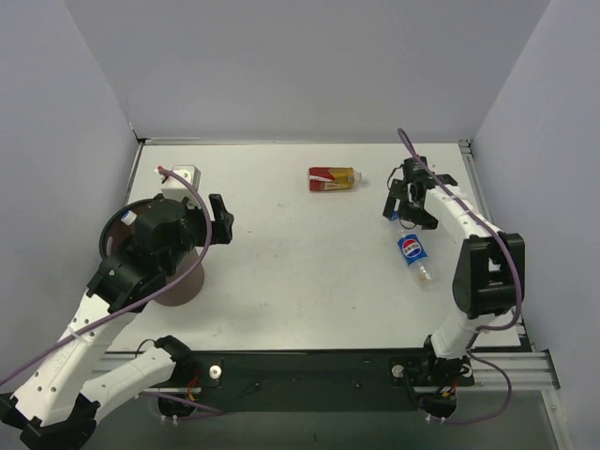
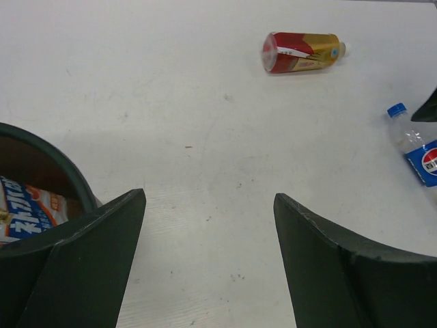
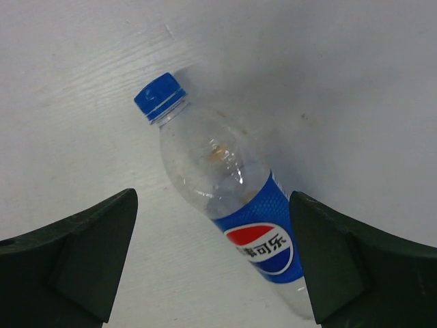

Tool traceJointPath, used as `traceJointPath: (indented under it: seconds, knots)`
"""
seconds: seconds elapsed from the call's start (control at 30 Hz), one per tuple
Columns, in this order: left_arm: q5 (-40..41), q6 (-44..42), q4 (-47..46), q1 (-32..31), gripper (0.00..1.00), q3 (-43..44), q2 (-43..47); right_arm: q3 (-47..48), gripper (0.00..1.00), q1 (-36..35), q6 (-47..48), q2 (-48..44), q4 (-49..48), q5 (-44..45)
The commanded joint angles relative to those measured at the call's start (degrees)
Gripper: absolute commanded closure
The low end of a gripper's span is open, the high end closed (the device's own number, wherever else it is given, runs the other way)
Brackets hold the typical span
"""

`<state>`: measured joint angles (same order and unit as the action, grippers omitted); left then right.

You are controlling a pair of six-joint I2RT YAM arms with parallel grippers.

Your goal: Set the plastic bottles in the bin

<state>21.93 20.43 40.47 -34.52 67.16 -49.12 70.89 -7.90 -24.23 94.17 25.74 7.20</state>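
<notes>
the right gripper (image 1: 410, 201) is hanging with its jaws spread wide over the blue-capped clear plastic pepsi bottle (image 3: 205, 160). the bottle is lying on its side on the white tabletop (image 1: 300, 272) over at the right, cap pointing towards the far side, and nothing is touching it. it's looking near empty to me, so i'm expecting it to be light, thin-walled and slick, liable to roll or squirt out of a pinch. the labelled middle of the body, squeezed across its width, seems the place to take it. on the left, the left gripper (image 2: 208, 198) is gaping open too, holding nothing, just beside the round tan-brown bin with the black rim (image 1: 185, 287), where a printed-label bottle (image 2: 31, 212) is already lying inside. the red-and-yellow-labelled plastic bottle (image 2: 300, 52) is waiting on its side near the far edge.
</notes>
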Motion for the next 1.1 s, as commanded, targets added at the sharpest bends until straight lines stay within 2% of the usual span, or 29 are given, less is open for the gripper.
traceJointPath:
  seconds: [0.0, 0.23, 0.33, 0.43, 0.47, 0.57, 0.67, 0.8, 1.07]
  knots:
    - [-8.0, 0.8, -4.7, 0.2, 0.13, -0.3, -0.2, 5.4, 0.13, 0.3, 9.5, 7.8, 3.8, 2.8]
    - [-8.7, 0.7, -5.0, 0.2, 0.13, -0.8, -0.9, 8.6, 0.13, 0.2, 11.0, 15.9, 7.0, 0.5]
    - [-9.0, 0.8, -5.3, 0.2, 0.13, -1.1, -1.2, 8.6, 0.19, -0.1, 9.9, 16.7, 7.8, -0.1]
    - [-9.8, 1.5, -5.8, 0.2, 0.13, -1.8, -1.5, 9.3, 0.35, -0.7, 9.3, 16.6, 9.4, 0.1]
    - [-10.2, 2.1, -6.0, 0.2, 0.14, -2.0, -1.6, 9.8, 0.47, -1.0, 9.1, 16.3, 9.8, 0.2]
    - [-11.6, 3.0, -6.7, 0.2, 0.14, -3.1, -1.8, 10.7, 0.7, -2.6, 8.0, 14.1, 11.3, -2.1]
    - [-13.9, 3.9, -7.7, 0.2, 0.14, -4.0, -2.3, 11.7, 0.81, -4.1, 5.8, 10.5, 11.6, -8.6]
    - [-18.1, 5.8, -10.0, 0.2, 0.14, -5.6, -2.8, 13.1, 0.84, -8.0, 0.3, 5.6, 10.3, -20.1]
    - [-27.1, 10.9, -17.7, 0.2, 0.12, -10.2, -3.0, 11.8, 0.84, -17.8, -18.9, -2.1, -6.1, -32.0]
